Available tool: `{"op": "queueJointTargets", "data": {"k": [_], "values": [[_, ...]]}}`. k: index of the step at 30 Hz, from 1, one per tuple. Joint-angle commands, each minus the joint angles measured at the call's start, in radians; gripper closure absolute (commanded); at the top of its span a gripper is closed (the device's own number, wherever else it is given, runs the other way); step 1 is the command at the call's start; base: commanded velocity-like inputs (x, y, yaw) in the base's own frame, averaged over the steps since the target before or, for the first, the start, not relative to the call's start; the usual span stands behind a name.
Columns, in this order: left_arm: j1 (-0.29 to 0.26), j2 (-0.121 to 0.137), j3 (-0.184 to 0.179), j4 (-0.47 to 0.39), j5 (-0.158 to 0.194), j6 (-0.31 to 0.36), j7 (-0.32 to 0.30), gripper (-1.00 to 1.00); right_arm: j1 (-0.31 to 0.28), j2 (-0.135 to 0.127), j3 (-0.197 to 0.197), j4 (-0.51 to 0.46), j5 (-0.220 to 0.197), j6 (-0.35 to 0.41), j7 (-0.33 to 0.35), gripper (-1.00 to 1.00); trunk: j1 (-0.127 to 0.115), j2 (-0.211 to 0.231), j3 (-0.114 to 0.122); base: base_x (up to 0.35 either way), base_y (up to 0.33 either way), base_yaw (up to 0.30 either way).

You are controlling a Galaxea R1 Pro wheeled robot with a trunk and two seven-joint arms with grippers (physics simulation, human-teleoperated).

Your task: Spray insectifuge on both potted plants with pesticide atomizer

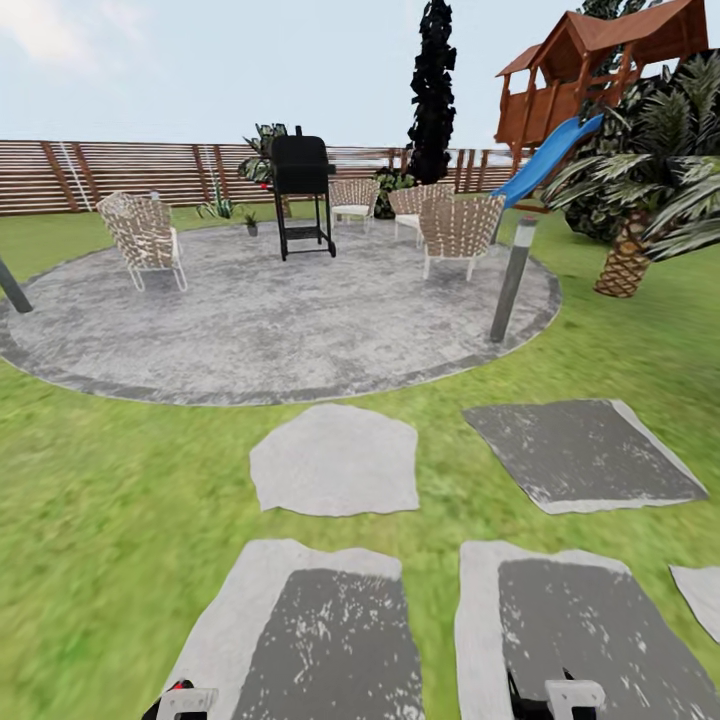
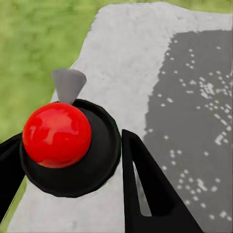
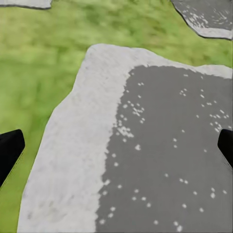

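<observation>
the task looks barely begun: the right jaws spread apart and empty over near stepping stones (image 1: 335, 460), the atomizer in the left gripper, a small plant (image 1: 250, 218) far across the patio (image 1: 300, 330).

It was a home back garden, rendered in simulation. A green lawn (image 1: 90, 480) was crossed by grey irregular stepping stones (image 1: 335, 460) that led to a round grey paved patio (image 1: 270, 320). On the patio stood a black barbecue grill (image 1: 303, 195) with woven garden chairs (image 1: 145, 238) set around it, and a grey bollard lamp (image 1: 513, 278) at its edge. A brown slatted wooden fence (image 1: 110, 172) closed the far side. A wooden play tower (image 1: 600, 70) with a blue slide (image 1: 548, 158) rose beside a palm (image 1: 640, 210) and a tall dark cypress (image 1: 433, 90).
</observation>
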Motion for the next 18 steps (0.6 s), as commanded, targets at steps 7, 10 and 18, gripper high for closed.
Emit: {"op": "queueJointTargets", "data": {"k": [7, 10, 18], "values": [[-0.001, 0.001, -0.007, 0.001, 0.011, -0.002, -0.002, 1.0, -0.001, 0.0, -0.007, 0.001, 0.011, -0.002, -0.005, -1.0, 0.0, 0.0, -0.001, 0.34, 0.0, 0.0], [-0.001, 0.001, -0.007, 0.001, 0.011, -0.001, -0.002, 1.0, -0.001, 0.0, -0.007, 0.0, 0.011, -0.002, -0.005, -1.0, 0.0, 0.0, -0.001, 0.34, 0.0, 0.0], [-0.001, 0.001, -0.007, 0.001, 0.011, -0.002, -0.002, 1.0, -0.001, 0.001, -0.007, 0.0, 0.011, -0.002, -0.005, -1.0, 0.0, 0.0, -0.001, 0.34, 0.0, 0.0]]}}
